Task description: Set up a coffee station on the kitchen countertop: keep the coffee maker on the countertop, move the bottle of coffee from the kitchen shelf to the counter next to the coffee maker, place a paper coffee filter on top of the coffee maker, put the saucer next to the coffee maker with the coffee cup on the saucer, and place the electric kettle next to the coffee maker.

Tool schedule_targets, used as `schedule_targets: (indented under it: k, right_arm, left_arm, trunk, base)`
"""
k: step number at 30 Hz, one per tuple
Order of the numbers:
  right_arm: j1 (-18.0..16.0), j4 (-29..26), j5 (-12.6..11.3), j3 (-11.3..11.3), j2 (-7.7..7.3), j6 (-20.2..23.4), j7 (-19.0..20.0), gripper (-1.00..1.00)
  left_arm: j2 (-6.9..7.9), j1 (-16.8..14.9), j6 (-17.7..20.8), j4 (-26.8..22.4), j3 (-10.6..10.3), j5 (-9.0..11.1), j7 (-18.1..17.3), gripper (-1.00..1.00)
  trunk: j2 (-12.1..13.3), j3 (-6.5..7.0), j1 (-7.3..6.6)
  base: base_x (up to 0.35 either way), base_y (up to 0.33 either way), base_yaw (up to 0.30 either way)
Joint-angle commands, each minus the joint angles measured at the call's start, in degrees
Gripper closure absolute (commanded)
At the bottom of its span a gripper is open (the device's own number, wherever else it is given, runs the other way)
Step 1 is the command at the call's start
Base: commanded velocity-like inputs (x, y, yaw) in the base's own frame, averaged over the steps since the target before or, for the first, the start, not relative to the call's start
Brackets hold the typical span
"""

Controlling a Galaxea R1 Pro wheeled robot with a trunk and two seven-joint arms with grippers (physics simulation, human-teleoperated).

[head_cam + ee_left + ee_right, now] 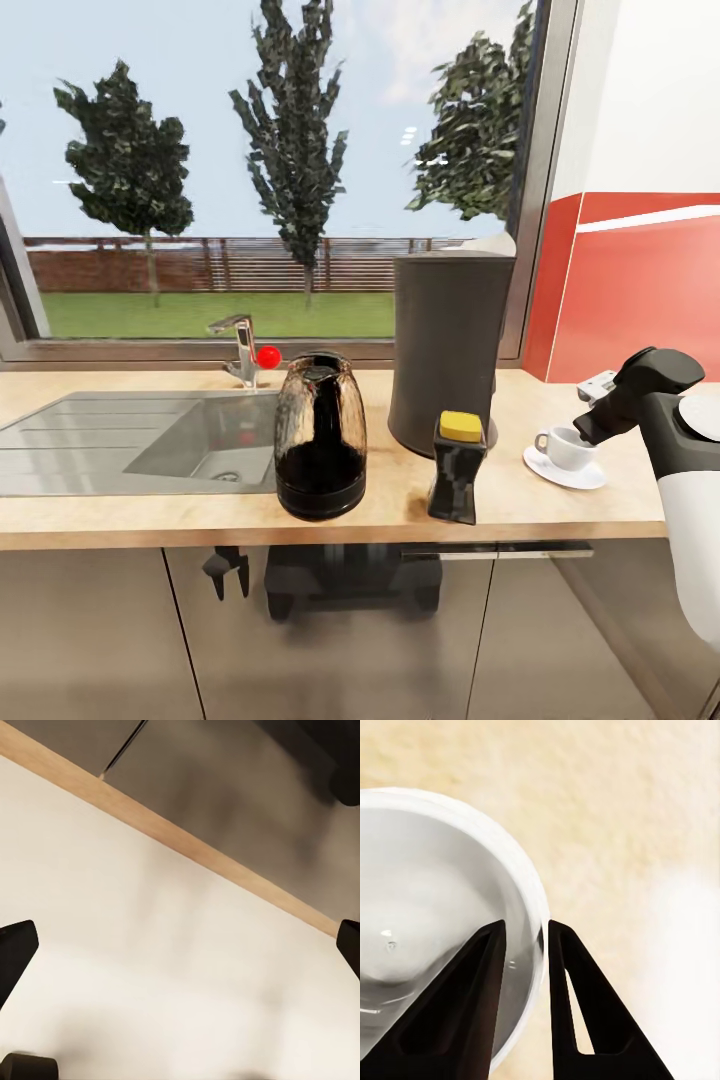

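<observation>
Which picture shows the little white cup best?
The head view: the whole cup sits on its saucer, right of the coffee maker. The right wrist view is closer, showing part of its rim between the right gripper's fingers.

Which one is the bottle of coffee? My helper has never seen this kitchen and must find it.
Start at the tall dark coffee maker under the window on the wooden countertop. Just in front of its base stands the bottle of coffee. It is small, dark and yellow-capped, unlike the rounder glossy kettle toward the sink or the white cup on the other side.
</observation>
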Motion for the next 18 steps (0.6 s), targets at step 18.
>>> schedule_targets:
  k: [18]
  right_arm:
    - [-0.1,0.0,0.5,0.0,0.01,0.6,0.7,1.0]
  left_arm:
    - [0.01,0.0,0.1,0.0,-0.1,0.2,-0.2,-1.0]
  trunk:
    - [-1.2,-0.61,0.65]
  base:
    - [0.0,0.0,0.0]
